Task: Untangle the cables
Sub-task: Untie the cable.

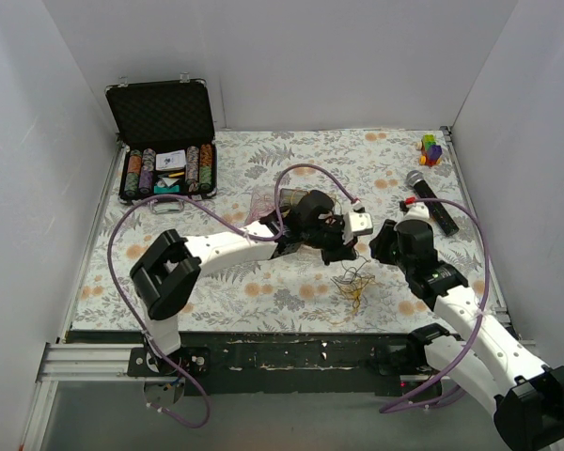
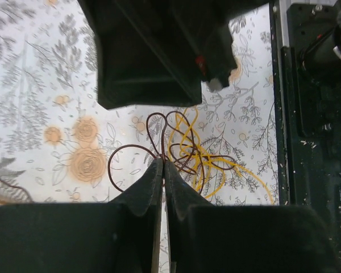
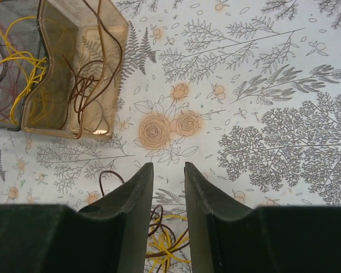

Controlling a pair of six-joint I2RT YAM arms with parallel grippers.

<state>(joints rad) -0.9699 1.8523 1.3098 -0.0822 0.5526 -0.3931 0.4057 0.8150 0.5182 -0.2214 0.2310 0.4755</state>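
The cables [image 1: 352, 282] lie as a small loose bundle of yellow and dark brown strands on the flowered table [image 1: 263, 282], close to its near edge and a little right of the middle. The left gripper [image 2: 162, 162] stands just on the far side of the bundle. Its two fingers are pressed together on one dark strand, and the other loops spread out beyond the tips. The right gripper [image 3: 169, 168] hangs just beside it, to the right, over the same bundle. Its fingers stand apart with only table between the tips. Some yellow and brown strands show lower in that gap, closer to the wrist.
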